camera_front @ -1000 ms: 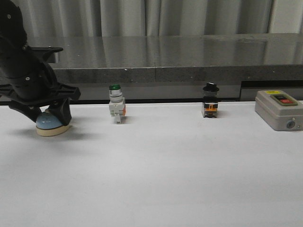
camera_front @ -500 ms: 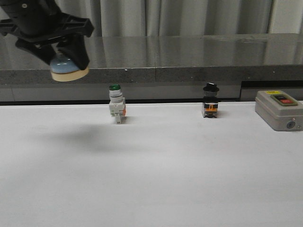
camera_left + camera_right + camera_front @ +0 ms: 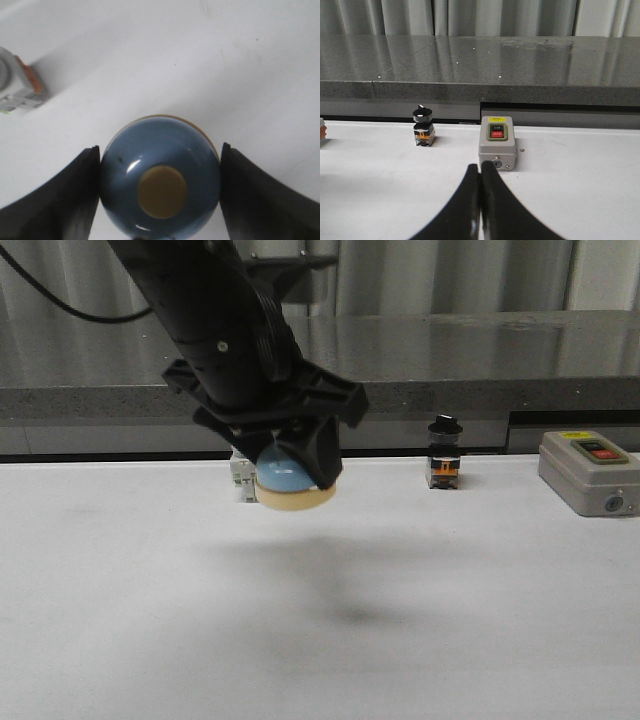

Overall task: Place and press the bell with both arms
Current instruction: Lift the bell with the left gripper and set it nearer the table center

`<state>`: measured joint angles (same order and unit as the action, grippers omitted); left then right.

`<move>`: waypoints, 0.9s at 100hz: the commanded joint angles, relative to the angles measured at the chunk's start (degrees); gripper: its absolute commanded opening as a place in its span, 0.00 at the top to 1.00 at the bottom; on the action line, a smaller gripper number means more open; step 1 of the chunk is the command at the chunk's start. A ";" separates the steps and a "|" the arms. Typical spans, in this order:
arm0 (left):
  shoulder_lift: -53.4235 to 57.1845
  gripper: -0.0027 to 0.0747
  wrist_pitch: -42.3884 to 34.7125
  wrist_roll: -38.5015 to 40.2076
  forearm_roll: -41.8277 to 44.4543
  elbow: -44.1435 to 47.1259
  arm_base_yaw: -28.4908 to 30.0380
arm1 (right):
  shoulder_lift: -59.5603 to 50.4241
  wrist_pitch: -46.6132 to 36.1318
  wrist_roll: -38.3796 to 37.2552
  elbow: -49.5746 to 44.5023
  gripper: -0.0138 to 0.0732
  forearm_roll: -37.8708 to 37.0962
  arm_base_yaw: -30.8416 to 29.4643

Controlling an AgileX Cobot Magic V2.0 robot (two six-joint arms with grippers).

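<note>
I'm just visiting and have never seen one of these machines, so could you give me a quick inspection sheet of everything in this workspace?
Surface: white table, a soft shadow under the carried bell.
Job's things: light-blue bell held in the air above the table, button up.
Clutter: green-capped switch partly hidden; black knob switch; grey box with red button.
End effectors: left end effector shut on the bell; right end effector shut, empty.
Cables: one black cable behind the left arm.
Surroundings: grey stone ledge, curtains behind.
</note>
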<state>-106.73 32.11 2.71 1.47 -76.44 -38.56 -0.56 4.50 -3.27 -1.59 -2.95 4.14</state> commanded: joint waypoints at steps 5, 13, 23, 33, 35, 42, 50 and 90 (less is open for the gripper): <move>-0.08 0.83 -3.88 -0.05 -0.72 -1.95 -1.41 | -0.85 -4.89 0.38 0.83 0.91 -0.09 -0.28; -1.71 0.83 -4.35 -0.05 -1.47 -1.95 -1.60 | -0.85 -4.89 0.38 0.83 0.91 -0.09 -0.28; -2.84 0.83 -4.59 -0.05 -2.32 -1.95 -1.60 | -0.85 -4.89 0.38 0.83 0.91 -0.09 -0.28; -3.68 0.83 -4.59 -0.05 -2.44 -1.95 -1.60 | -0.85 -4.89 0.38 0.83 0.91 -0.09 -0.28; -3.97 0.83 -4.49 -0.05 -2.44 -1.95 -1.60 | -0.85 -4.89 0.38 0.83 0.91 -0.09 -0.28; -4.45 0.83 -4.22 -0.15 -2.66 -1.95 -1.60 | -0.85 -4.89 0.38 0.83 0.91 -0.09 -0.28; -4.84 0.78 -4.11 -0.15 -2.80 -1.95 -1.73 | -0.85 -4.89 0.38 0.83 0.91 -0.09 -0.28; -5.11 0.18 -3.27 -1.67 -2.93 -1.95 -3.06 | -0.85 -4.89 0.38 0.83 0.91 -0.09 -0.28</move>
<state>-114.85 30.33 1.14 -0.88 -76.62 -41.02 -0.56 4.50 -3.27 -1.59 -2.95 4.14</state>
